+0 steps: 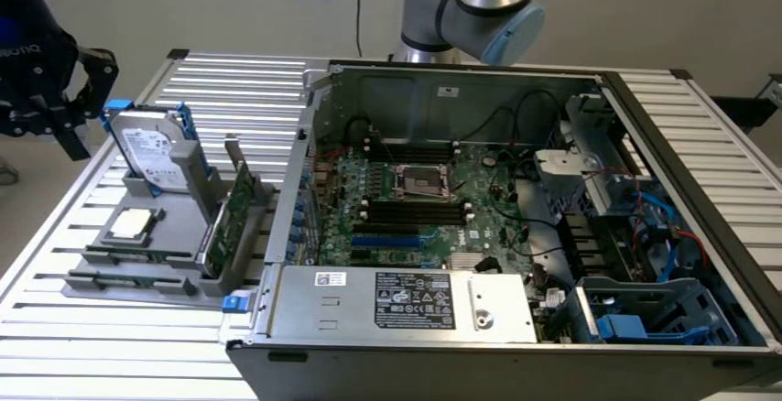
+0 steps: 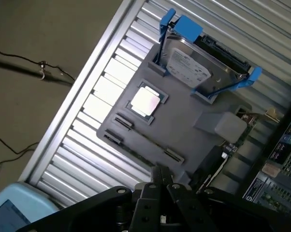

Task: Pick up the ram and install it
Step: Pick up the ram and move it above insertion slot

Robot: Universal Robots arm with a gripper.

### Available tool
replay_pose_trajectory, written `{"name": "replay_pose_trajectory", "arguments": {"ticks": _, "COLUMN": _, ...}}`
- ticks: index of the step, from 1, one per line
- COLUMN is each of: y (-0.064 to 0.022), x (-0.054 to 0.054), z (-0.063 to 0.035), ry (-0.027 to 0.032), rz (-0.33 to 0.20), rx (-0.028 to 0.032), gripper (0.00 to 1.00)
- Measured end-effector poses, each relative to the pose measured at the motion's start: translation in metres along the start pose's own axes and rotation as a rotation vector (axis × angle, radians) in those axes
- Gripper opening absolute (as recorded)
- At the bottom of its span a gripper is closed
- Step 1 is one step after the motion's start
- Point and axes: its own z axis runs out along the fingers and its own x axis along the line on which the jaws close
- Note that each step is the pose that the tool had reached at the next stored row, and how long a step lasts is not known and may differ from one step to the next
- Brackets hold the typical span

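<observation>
Green and thin, the ram [image 1: 141, 255], a long circuit-board stick, stands on edge in a holder slot near the front edge of the flat grey plastic parts tray [image 1: 171, 241]. In the wrist view it shows as a narrow line [image 2: 148, 138] running between two small dark end clips on the tray [image 2: 184, 130].

The black two-fingered gripper [image 1: 71, 126] hangs at the exterior view's left, above the near part of the tray and apart from the ram. In the wrist view its fingertips [image 2: 161, 173] look pressed together with nothing between them.

On the same tray a silver hard drive in a blue plastic bracket [image 1: 153, 149] [image 2: 201, 67] leans upright. A square silver processor chip [image 1: 132, 225] [image 2: 145, 101] lies flat in a shallow recess between the drive and the ram. A taller green expansion card [image 1: 226, 222] stands on the side nearest the computer.

The tray rests on a slatted aluminium table [image 1: 123, 346] [image 2: 87, 125]. Just beside it, toward the exterior view's right, sits an open grey metal computer case [image 1: 404, 90]. Its green motherboard [image 1: 489, 222] faces up, with long black memory slots [image 1: 416, 211] on either side of the central socket. A silver power supply box with a white label [image 1: 404, 300] fills the near side of the case.
</observation>
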Motion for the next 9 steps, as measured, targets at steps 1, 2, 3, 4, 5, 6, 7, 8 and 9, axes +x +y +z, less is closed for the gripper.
{"name": "replay_pose_trajectory", "arguments": {"ticks": 1, "y": 0.0, "x": 0.0, "z": 0.0, "ry": 0.0008, "rz": -0.018, "rx": 0.0004, "gripper": 0.11}}
{"name": "replay_pose_trajectory", "arguments": {"ticks": 2, "y": 0.0, "x": 0.0, "z": 0.0001, "ry": 0.0017, "rz": -0.036, "rx": 0.0007, "gripper": 0.11}}
{"name": "replay_pose_trajectory", "arguments": {"ticks": 3, "y": 0.0, "x": 0.0, "z": 0.0001, "ry": 0.0025, "rz": -0.054, "rx": 0.0011, "gripper": 0.11}}
{"name": "replay_pose_trajectory", "arguments": {"ticks": 4, "y": 0.0, "x": 0.0, "z": 0.0001, "ry": 0.0033, "rz": -0.073, "rx": 0.0015, "gripper": 0.11}}
{"name": "replay_pose_trajectory", "arguments": {"ticks": 5, "y": 0.0, "x": 0.0, "z": 0.0002, "ry": 0.0041, "rz": -0.091, "rx": 0.0019, "gripper": 0.11}}
{"name": "replay_pose_trajectory", "arguments": {"ticks": 6, "y": 0.0, "x": 0.0, "z": 0.0002, "ry": 0.0049, "rz": -0.109, "rx": 0.0022, "gripper": 0.11}}
{"name": "replay_pose_trajectory", "arguments": {"ticks": 7, "y": 0.0, "x": 0.0, "z": 0.0002, "ry": 0.0057, "rz": -0.127, "rx": 0.0027, "gripper": 0.11}}
{"name": "replay_pose_trajectory", "arguments": {"ticks": 8, "y": 0.0, "x": 0.0, "z": 0.0002, "ry": 0.0066, "rz": -0.145, "rx": 0.003, "gripper": 0.11}}
{"name": "replay_pose_trajectory", "arguments": {"ticks": 9, "y": 0.0, "x": 0.0, "z": 0.0002, "ry": 0.0074, "rz": -0.163, "rx": 0.0034, "gripper": 0.11}}
